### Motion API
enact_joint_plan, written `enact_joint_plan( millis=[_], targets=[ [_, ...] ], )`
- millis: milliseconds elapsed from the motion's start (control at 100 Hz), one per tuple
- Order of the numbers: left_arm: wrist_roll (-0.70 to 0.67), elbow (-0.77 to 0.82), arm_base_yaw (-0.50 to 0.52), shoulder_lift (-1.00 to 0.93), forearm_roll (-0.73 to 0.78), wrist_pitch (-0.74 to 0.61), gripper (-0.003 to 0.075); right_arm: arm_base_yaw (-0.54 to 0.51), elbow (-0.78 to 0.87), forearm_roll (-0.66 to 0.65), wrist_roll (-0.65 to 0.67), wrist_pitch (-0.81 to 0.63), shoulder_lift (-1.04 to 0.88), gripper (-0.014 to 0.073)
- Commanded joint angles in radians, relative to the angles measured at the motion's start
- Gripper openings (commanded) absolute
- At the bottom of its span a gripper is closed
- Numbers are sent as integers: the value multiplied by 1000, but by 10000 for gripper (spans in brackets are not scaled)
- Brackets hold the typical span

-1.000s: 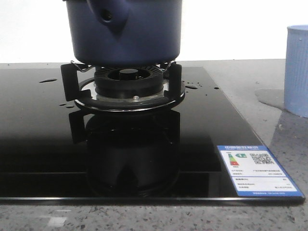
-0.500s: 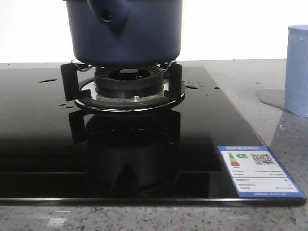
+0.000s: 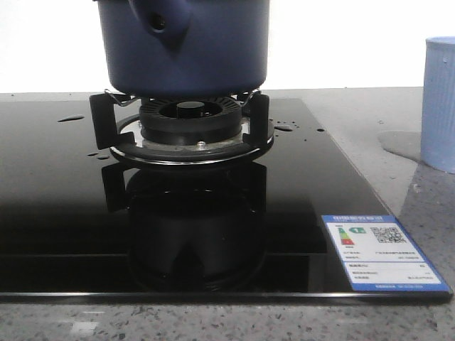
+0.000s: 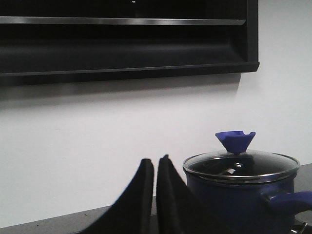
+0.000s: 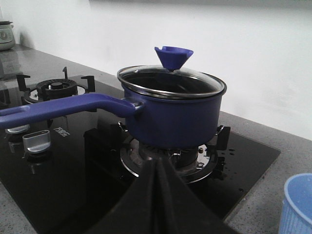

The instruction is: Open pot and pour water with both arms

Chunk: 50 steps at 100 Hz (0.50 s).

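Note:
The dark navy pot (image 3: 185, 46) stands on the gas burner (image 3: 190, 124) of the black glass hob; its top is cut off in the front view. In the right wrist view the pot (image 5: 173, 114) has a glass lid (image 5: 170, 80) with a blue knob (image 5: 173, 57) and a long blue handle (image 5: 63, 108). It also shows in the left wrist view (image 4: 241, 195), lid on. My left gripper (image 4: 155, 161) is shut and empty, beside the pot. My right gripper (image 5: 157, 163) is shut and empty, short of the burner. Neither gripper shows in the front view.
A pale blue ribbed cup (image 3: 439, 103) stands on the grey counter at the right, with a wet patch (image 3: 399, 144) by it; it also shows in the right wrist view (image 5: 297, 204). A second burner (image 5: 56, 87) and knobs (image 5: 35, 141) lie left of the pot. A dark hood (image 4: 122, 39) hangs above.

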Motion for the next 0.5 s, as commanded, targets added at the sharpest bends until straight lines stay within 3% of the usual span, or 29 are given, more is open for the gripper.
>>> enact_joint_plan(
  millis=[0, 80, 130, 320, 390, 490],
  targets=[
    [-10, -23, 2, 8, 2, 4, -19, -5, -25, -23, 2, 28, 10, -67],
    [-50, -23, 2, 8, 179, 47, -19, -5, -25, -23, 2, 28, 10, -67],
    [-160, -23, 4, 8, 364, 84, -19, -5, -25, -23, 2, 28, 10, -67],
    [-1145, -17, 4, 8, 1207, 98, -19, -5, -25, -23, 2, 28, 10, -67],
    [-1336, 6, 4, 8, 1412, 70, -19, -5, -25, -23, 2, 28, 10, -67],
    [-1489, 81, 4, 8, 1608, -65, -19, -5, -25, -23, 2, 28, 10, -67]
  ],
)
